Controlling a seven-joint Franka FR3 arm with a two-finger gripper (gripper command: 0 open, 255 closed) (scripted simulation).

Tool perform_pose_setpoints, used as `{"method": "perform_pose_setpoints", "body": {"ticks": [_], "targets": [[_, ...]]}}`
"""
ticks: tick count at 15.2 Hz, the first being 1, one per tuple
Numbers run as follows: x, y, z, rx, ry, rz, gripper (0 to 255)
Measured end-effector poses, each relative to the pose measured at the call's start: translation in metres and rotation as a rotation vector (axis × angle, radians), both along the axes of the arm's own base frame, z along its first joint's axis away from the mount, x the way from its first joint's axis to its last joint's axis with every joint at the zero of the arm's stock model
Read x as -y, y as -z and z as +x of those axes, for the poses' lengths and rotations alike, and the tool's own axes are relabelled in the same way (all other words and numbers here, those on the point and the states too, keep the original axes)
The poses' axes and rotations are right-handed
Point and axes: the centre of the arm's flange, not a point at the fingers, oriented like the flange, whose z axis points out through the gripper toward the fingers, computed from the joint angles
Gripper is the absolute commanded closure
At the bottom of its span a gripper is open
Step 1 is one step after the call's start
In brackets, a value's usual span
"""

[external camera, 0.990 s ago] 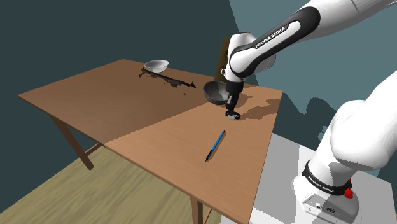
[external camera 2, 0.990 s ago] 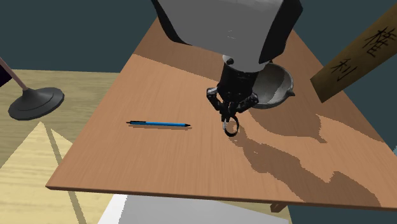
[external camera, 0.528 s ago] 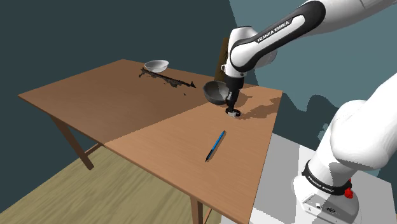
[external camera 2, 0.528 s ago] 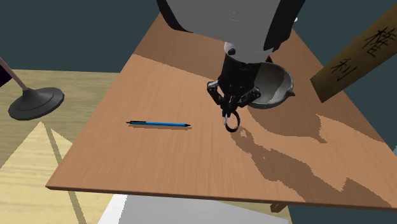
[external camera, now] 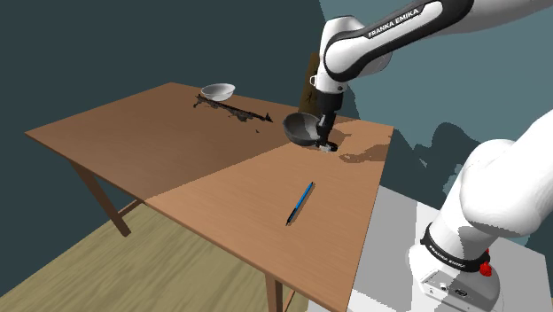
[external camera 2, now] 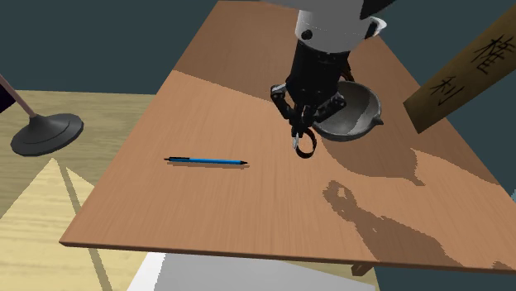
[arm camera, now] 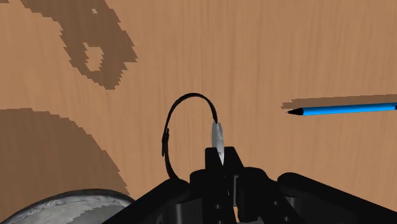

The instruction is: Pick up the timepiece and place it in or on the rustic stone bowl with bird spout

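bowl (arm camera: 70, 210): cut by wrist frame edge | pen (arm camera: 347, 109): tail cut off | watch (arm camera: 217, 139): dial edge-on, unreadable

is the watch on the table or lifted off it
Lifted: the gripper is shut on the watch, which hangs above the table, its shadow lying apart from it.

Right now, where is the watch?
In the second exterior view the watch hangs from the shut gripper above the table, just left of the grey bowl and right of the blue pen.
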Motion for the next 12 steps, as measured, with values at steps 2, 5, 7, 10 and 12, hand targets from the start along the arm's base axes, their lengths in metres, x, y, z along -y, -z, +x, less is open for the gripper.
{"method": "perform_pose_setpoints", "body": {"ticks": [2, 5, 7, 10, 12], "targets": [[-0.001, -0.012, 0.000, 0.000, 0.000, 0.000, 255], [-0.001, -0.025, 0.000, 0.000, 0.000, 0.000, 255], [-0.001, -0.036, 0.000, 0.000, 0.000, 0.000, 255], [-0.002, -0.052, 0.000, 0.000, 0.000, 0.000, 255], [-0.002, -0.063, 0.000, 0.000, 0.000, 0.000, 255]]}}
